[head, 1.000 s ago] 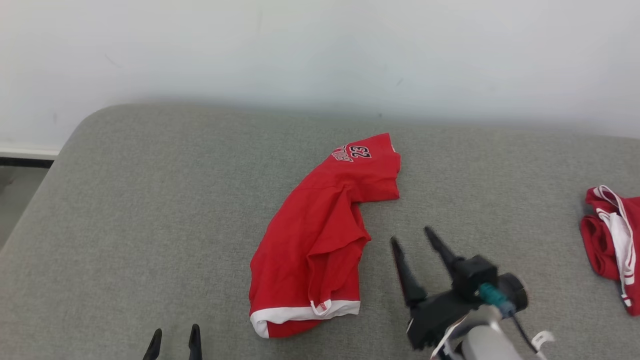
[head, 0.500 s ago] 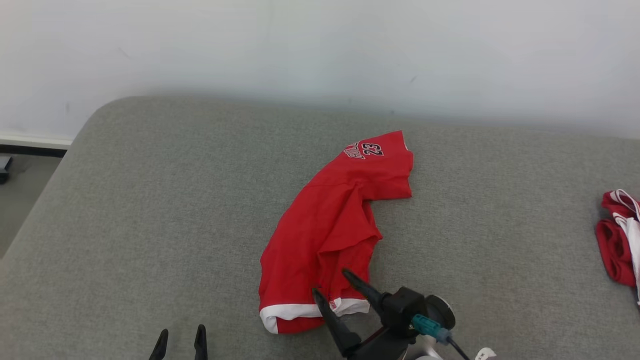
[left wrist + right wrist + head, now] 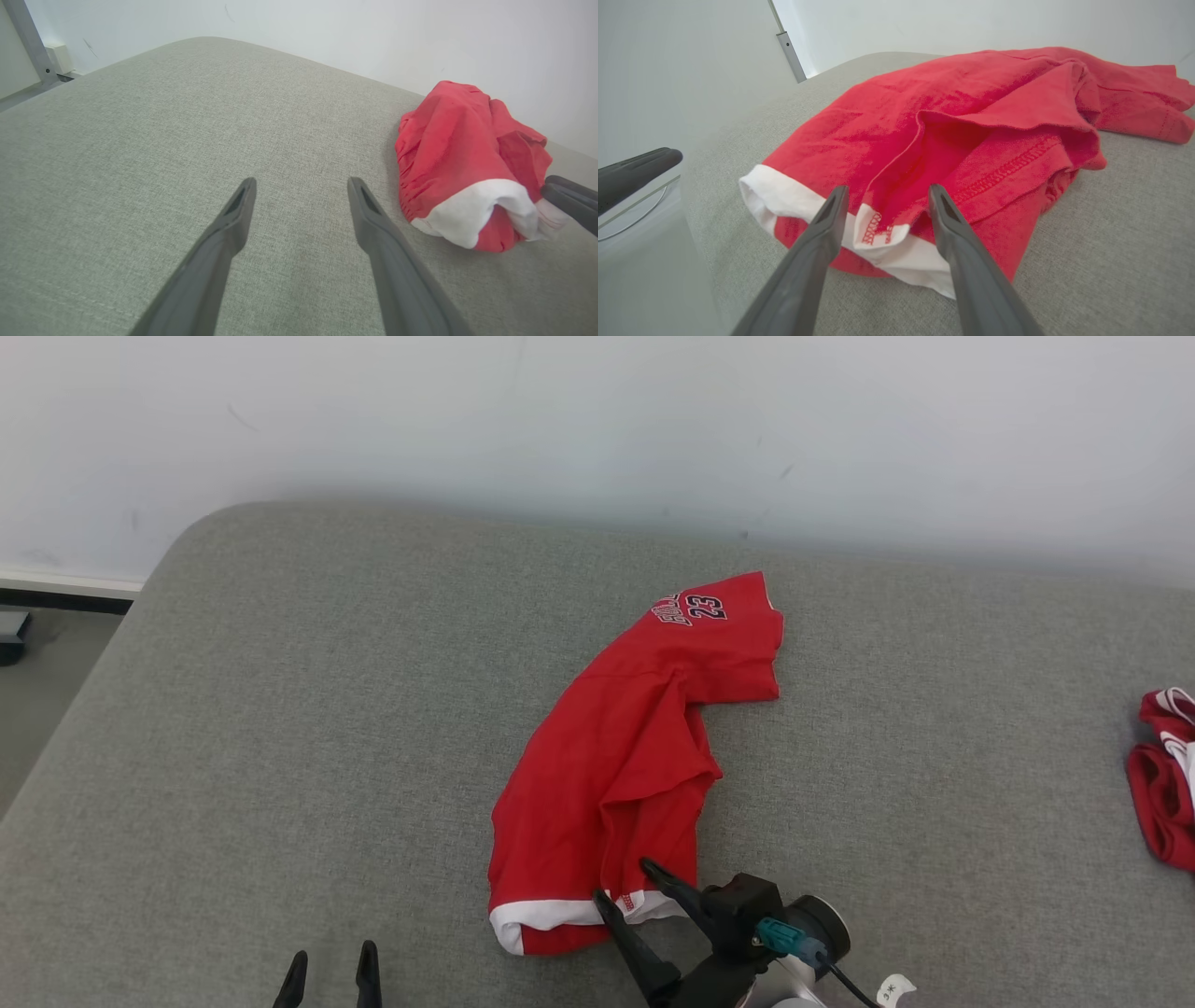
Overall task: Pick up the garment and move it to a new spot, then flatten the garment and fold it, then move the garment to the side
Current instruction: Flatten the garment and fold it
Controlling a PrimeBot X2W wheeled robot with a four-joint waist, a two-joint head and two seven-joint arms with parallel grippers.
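Head view: red garment [image 3: 635,756] lies crumpled in a long diagonal near the middle of the grey cushion [image 3: 280,709]. Its far end carries a 23 print [image 3: 707,608] and points toward the white wall [image 3: 597,420]; its white hem [image 3: 551,917] is the end nearest me. One side is folded over on itself along the length.

My right gripper [image 3: 624,881] is at the near right corner of the garment, fingers apart, tips over the hem. Right wrist view: the two fingers straddle a puckered bit of hem with red stitching, cloth in the gap between them. They are not pressed together on it; I cannot tell whether either pad touches the fabric.

My left gripper [image 3: 332,954] sits at the lower left, well apart from the garment, above bare cushion. Left wrist view: its fingers are spread wide with nothing between them, and the hem end of the garment lies off to its right, one right finger at that hem.

Second red-and-white bundle [image 3: 1158,793] lies at the far right edge of the cushion, well apart from the garment.
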